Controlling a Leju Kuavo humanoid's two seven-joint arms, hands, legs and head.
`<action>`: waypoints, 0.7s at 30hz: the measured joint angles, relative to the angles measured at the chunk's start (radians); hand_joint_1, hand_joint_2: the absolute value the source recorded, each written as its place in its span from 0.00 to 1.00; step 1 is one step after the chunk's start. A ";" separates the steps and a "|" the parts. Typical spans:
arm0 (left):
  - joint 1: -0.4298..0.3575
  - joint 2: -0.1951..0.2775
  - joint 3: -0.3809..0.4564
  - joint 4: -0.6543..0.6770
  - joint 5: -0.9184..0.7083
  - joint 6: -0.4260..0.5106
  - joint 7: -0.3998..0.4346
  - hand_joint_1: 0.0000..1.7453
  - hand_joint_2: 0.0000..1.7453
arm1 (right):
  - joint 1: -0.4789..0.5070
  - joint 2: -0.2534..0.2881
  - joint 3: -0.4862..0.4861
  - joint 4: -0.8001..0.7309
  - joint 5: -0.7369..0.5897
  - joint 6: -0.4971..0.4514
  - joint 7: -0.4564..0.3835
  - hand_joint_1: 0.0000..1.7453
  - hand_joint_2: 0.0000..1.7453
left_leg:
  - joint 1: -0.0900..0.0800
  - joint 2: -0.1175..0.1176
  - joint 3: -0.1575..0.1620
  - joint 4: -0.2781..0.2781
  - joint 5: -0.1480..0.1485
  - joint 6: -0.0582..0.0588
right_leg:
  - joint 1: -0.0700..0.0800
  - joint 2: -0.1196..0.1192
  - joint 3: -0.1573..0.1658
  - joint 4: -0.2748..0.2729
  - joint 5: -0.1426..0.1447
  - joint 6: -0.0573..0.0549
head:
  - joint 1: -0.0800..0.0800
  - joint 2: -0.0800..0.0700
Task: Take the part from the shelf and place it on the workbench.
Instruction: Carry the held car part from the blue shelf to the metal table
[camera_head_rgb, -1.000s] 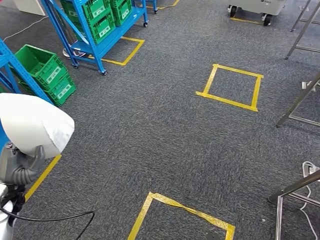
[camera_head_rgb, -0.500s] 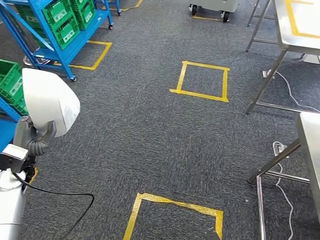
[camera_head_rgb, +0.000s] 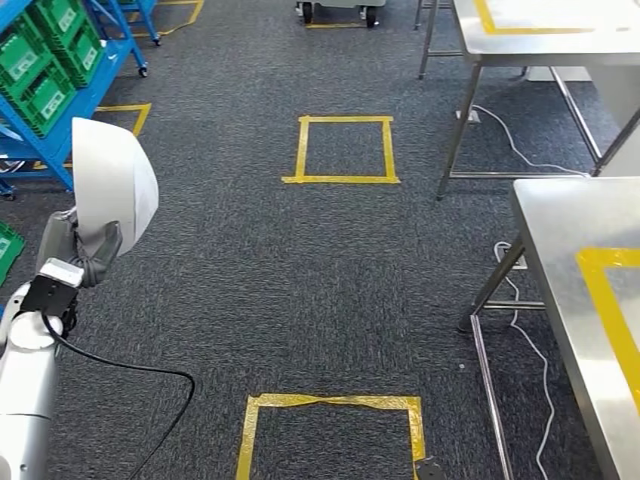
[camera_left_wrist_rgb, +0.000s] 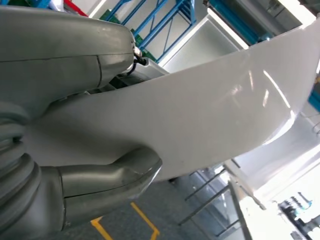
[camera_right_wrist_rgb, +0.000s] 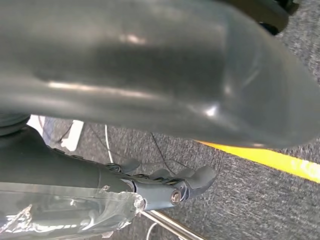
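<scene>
Left hand (camera_head_rgb: 79, 250) was clamped on the white part (camera_head_rgb: 113, 180), raised at the robot's left side over the grey carpet (camera_head_rgb: 287, 270). In the left wrist view the thick grey thumb (camera_left_wrist_rgb: 113, 177) pressed one face of the part (camera_left_wrist_rgb: 211, 110) and the hand's grey cover lay across the other, so the curved white shell sat gripped between them. Part was in the air, well apart from the desk (camera_head_rgb: 596, 290), touching nothing but the hand. Desk was steel with yellow tape on top, at the robot's right; a second steel desk (camera_head_rgb: 543, 30) stood further ahead. Blue shelf (camera_head_rgb: 68, 95) with green bins (camera_head_rgb: 41, 70) was off to the left, behind the part. Yellow tape squares on the carpet: one ahead (camera_head_rgb: 343, 150), one close in front (camera_head_rgb: 332, 435). White cable (camera_head_rgb: 521, 300) ran under the near desk. Black cable (camera_head_rgb: 128, 370) trailed from the left arm. Right hand (camera_right_wrist_rgb: 158, 185) hung over carpet and a yellow tape line (camera_right_wrist_rgb: 271, 157); dark fingers (camera_right_wrist_rgb: 200, 177) looked loosely extended, with nothing seen in them, but whether released or clenched, cannot tell.
</scene>
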 joint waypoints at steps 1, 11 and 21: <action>-0.013 -0.004 -0.005 0.019 -0.015 0.005 0.008 1.00 1.00 | 0.001 0.000 -0.001 0.000 -0.006 -0.002 0.000 0.00 0.00 | 0.000 -0.005 -0.034 0.058 -0.015 0.001 | 0.000 0.015 0.000 0.000 0.001 -0.001 | -0.002 0.000; -0.189 -0.156 -0.163 0.156 -0.097 0.059 0.089 1.00 1.00 | 0.015 -0.001 -0.040 0.000 -0.052 -0.016 0.009 0.00 0.00 | 0.005 -0.064 0.044 -0.184 0.137 0.027 | -0.007 0.115 -0.026 -0.004 0.023 0.042 | -0.004 0.000; -0.288 -0.237 -0.246 0.232 -0.086 0.085 0.156 1.00 1.00 | 0.020 -0.002 -0.048 0.000 -0.034 -0.030 -0.027 0.00 0.00 | -0.007 0.056 0.056 -0.187 0.132 0.042 | 0.003 -0.050 -0.058 0.102 -0.019 0.057 | 0.008 0.000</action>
